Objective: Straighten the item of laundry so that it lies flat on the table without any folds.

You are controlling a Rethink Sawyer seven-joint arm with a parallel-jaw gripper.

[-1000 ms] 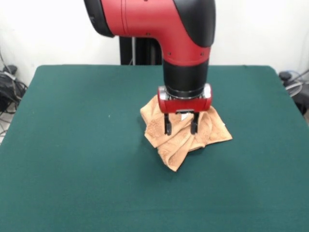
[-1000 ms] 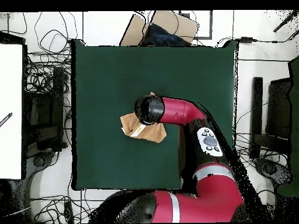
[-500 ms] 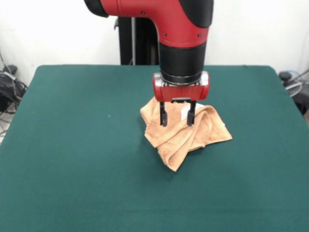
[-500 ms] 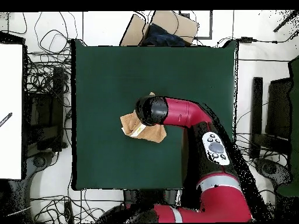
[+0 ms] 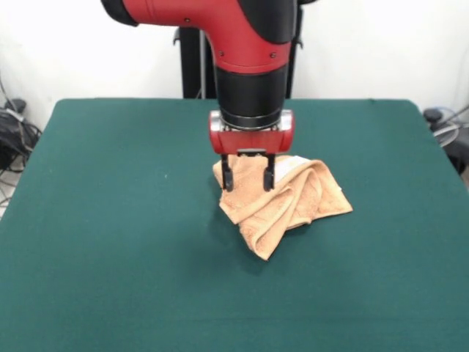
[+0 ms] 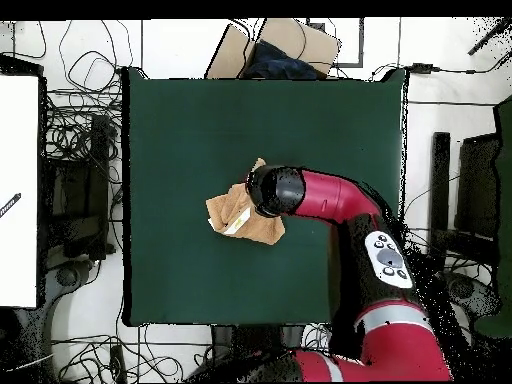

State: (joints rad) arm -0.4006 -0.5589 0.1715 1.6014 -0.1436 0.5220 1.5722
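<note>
While the end effector [image 5: 248,178] hangs over the towel's near corner, its two dark fingers [image 5: 227,176] stand apart with nothing between them; the tips hover well above the cloth. Above them sits the red wrist block, then the black and red arm [image 6: 335,195], which in the overhead view covers one side of the towel.

Below, the towel [image 5: 282,202] lies bunched near the middle of the desk [image 5: 110,220], well clear of every edge. It is folded over itself in thick ridges, with one pointed corner toward the camera and a white tag [image 5: 287,166] showing at its far side.

From here the likely trouble is a pinch that takes several layers at once, so a pull would drag the whole bundle across the felt instead of opening it. A pinch set too shallow on the corner could also slip off the terry pile.

How the layers stack beneath the top fold is hidden, and the remaining corners cannot be made out.
</note>
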